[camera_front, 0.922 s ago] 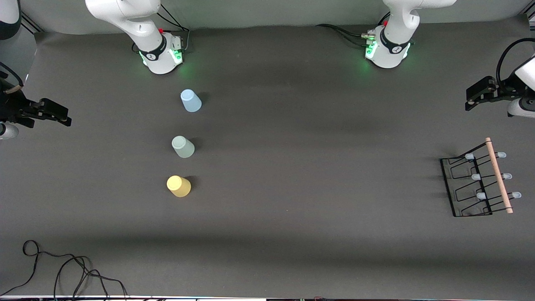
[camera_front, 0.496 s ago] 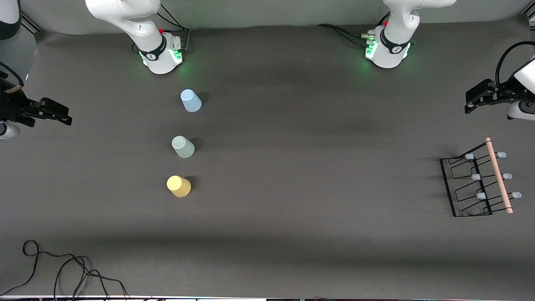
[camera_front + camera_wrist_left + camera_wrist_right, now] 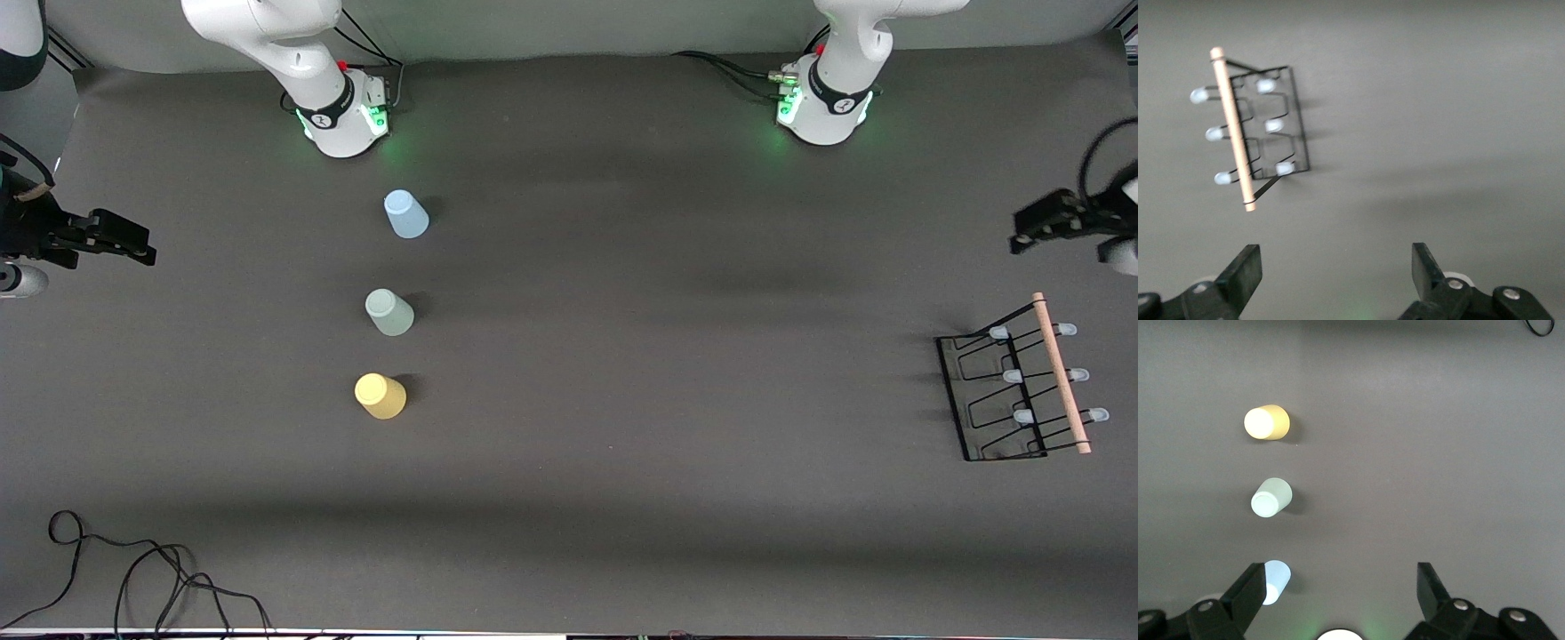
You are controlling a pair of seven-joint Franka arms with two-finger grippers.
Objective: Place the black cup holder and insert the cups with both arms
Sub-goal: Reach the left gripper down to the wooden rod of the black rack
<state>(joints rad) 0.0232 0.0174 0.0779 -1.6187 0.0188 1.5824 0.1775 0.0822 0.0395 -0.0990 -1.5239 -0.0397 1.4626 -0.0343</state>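
Observation:
The black cup holder point(image 3: 1013, 391) stands on the table at the left arm's end, wooden rod on top; it also shows in the left wrist view point(image 3: 1251, 127). Three cups stand upside down in a row toward the right arm's end: light blue point(image 3: 405, 214), mint green point(image 3: 388, 312), yellow point(image 3: 380, 396). The right wrist view shows the yellow point(image 3: 1266, 422), the green point(image 3: 1271, 497) and the blue cup point(image 3: 1275, 581). My left gripper point(image 3: 1031, 233) is open and empty in the air at the table's edge point(image 3: 1335, 267). My right gripper point(image 3: 133, 251) is open and empty at the right arm's end point(image 3: 1338, 587).
A black cable point(image 3: 133, 569) lies coiled at the table's corner nearest the camera, at the right arm's end. The two green-lit arm bases point(image 3: 342, 116) point(image 3: 822, 107) stand along the edge farthest from the camera.
My left gripper has moved toward the table's edge at the left arm's end and slightly toward the holder. My right gripper has barely shifted. The cups and holder have not moved.

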